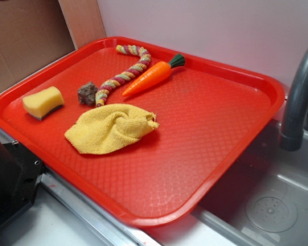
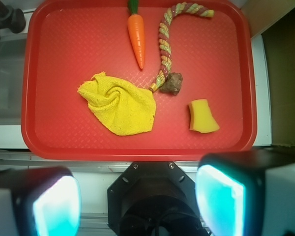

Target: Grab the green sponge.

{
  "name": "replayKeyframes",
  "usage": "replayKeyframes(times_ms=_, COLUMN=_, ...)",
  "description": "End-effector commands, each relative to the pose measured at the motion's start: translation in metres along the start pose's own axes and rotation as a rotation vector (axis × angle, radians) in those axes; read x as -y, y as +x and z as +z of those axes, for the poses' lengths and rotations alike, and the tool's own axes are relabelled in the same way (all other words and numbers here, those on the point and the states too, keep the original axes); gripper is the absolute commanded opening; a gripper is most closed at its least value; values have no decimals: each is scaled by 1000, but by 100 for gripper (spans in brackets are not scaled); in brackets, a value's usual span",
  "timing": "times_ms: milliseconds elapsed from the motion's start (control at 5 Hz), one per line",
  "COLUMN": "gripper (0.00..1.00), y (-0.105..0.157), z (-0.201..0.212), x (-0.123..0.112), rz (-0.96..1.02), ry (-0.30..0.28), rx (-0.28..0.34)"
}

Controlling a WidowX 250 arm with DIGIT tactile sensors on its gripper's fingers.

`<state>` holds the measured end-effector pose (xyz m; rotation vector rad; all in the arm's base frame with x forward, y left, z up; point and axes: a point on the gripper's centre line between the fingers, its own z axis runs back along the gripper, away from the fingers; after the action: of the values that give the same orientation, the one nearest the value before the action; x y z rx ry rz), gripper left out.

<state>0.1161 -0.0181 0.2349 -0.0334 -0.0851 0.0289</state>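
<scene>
One red tray (image 1: 231,154), resting over the edge of a grey sink (image 1: 277,205). One dark faucet (image 1: 297,102) at the right of the exterior view. Five loose items on the tray, one of each.

- One green sponge (image 1: 42,102): small rounded block of yellow foam, thin dark layer along its lower face, lying flat. Placed at the far left of the tray in the exterior view, close to the rim; at the right of the tray in the wrist view (image 2: 202,116). Apart from all other items.
- One dark brown rough lump (image 1: 87,94), just right of the sponge, touching or nearly touching the end of the rope.
- One braided rope toy (image 1: 124,76), striped yellow, red and green, curving from the lump toward the far rim.
- One toy carrot (image 1: 149,78), orange with green top, lying beside the rope, tip pointing toward the cloth.
- One yellow knitted cloth (image 1: 111,128), crumpled, near the tray's middle, larger than the sponge.

One gripper (image 2: 137,201), seen from the wrist view at the near edge of the tray. Jaws spread wide, two pale pads (image 2: 56,206) glowing teal at left and right of the frame. Nothing held, nothing touched. Positioned above the desk edge, well apart from the sponge.
</scene>
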Motion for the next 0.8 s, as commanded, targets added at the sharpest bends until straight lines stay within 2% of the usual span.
replayKeyframes(times_ms=0, gripper=100, y=0, z=0, x=0, rz=0, ry=0, rx=0)
replayKeyframes(times_ms=600, gripper=100, y=6, z=-50, x=-62, rz=-18, ry=97, rx=87)
